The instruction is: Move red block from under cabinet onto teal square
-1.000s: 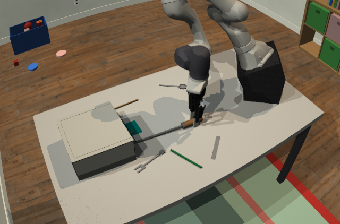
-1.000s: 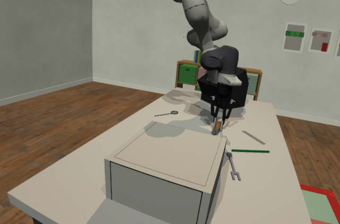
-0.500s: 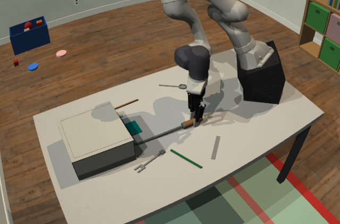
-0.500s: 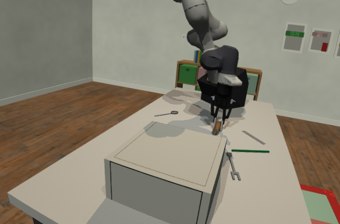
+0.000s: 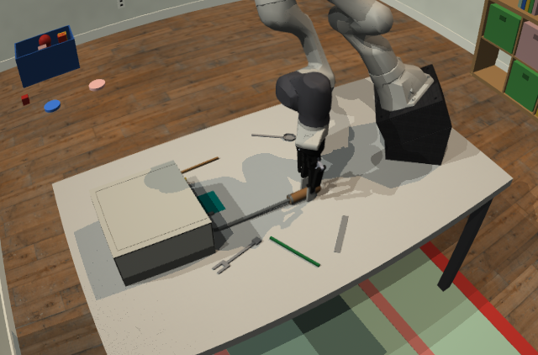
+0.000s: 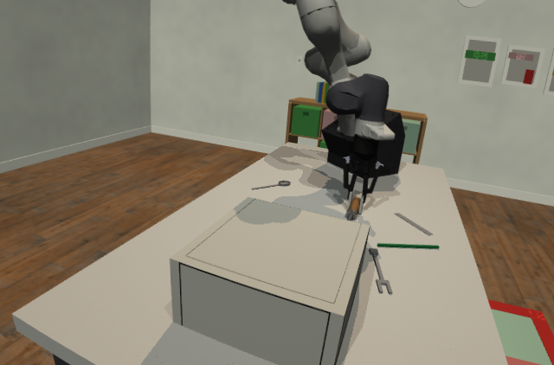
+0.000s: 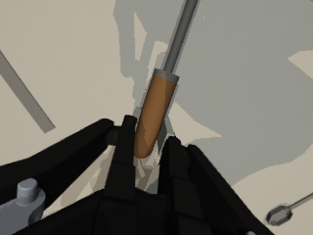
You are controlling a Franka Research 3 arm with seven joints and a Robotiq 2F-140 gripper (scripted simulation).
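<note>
My gripper is shut on the brown handle of a hook tool, low over the table. The tool's grey rod runs toward the open side of the cabinet. Its far end is hidden at or under the cabinet's near corner. The teal square lies beside that side, partly hidden by the cabinet, with the rod passing beside it. The red block is not visible in any view; the cabinet hides the space beneath it.
A brown stick lies by the cabinet's back corner. A spoon-like tool lies behind the gripper. A grey fork, a green stick and a grey strip lie on the other side.
</note>
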